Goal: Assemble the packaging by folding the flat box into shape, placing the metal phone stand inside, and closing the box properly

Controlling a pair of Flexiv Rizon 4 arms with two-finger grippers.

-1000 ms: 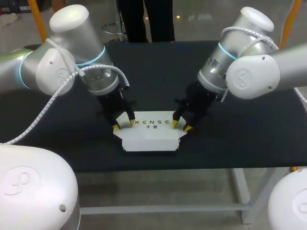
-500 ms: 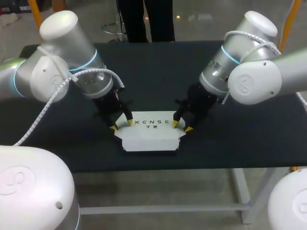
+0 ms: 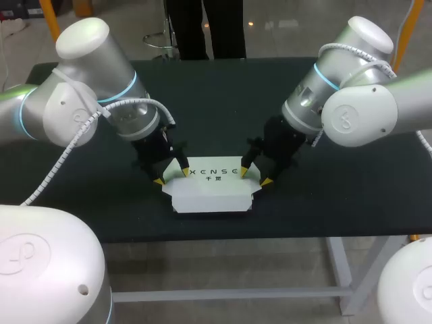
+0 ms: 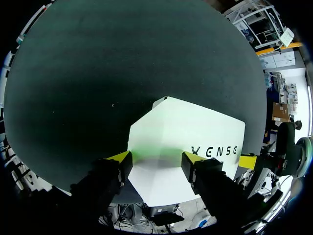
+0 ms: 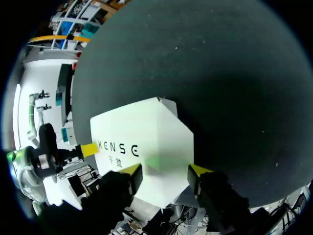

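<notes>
The white box (image 3: pixel 212 189) lies folded into shape near the table's front edge, its printed lid facing up and lying flat. No phone stand shows in any view. My left gripper (image 3: pixel 171 177) stands over the box's left end, fingers apart, and in the left wrist view (image 4: pixel 156 159) the angled end of the box (image 4: pixel 195 142) lies between and under the yellow tips. My right gripper (image 3: pixel 255 177) is at the right end in the same way, open (image 5: pixel 165 172) astride that end of the box (image 5: pixel 146 142).
The black table (image 3: pixel 216 101) stretches bare behind and to both sides of the box. Its front edge runs just below the box. A person stands beyond the far edge, not touching anything.
Both grippers have spread their fingers wider at the box's ends. The left arm's wrist has swung slightly to the left. The box has stayed in place.
</notes>
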